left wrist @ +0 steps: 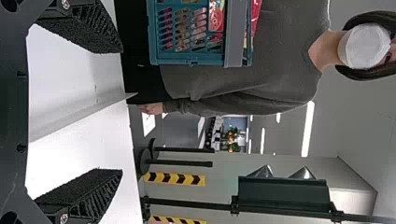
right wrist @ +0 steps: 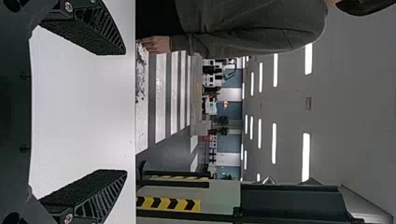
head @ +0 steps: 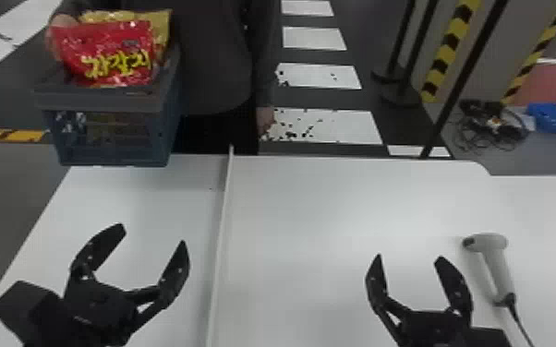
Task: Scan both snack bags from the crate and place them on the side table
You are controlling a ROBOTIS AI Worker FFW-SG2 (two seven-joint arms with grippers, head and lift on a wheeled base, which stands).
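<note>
My left gripper point(head: 152, 235) stands open above the table's left part, nothing between its fingers; the left wrist view has the same gripper point(left wrist: 122, 112) open. My right gripper point(head: 408, 258) is open over the right part, just left of the white scanner point(head: 496, 263), which lies on the table; in the right wrist view this gripper point(right wrist: 126, 112) holds nothing. At the far left edge a blue crate point(head: 111, 138) is beyond my left gripper. A red snack bag point(head: 106, 50) and a yellow one point(head: 161, 23) behind it show at its top, a person's hand point(head: 57, 32) touching them.
A thin upright divider point(head: 221, 221) runs front to back across the white table point(head: 314, 207). The scanner's cable trails to the front edge at right. Barrier posts and striped poles stand on the floor behind the table.
</note>
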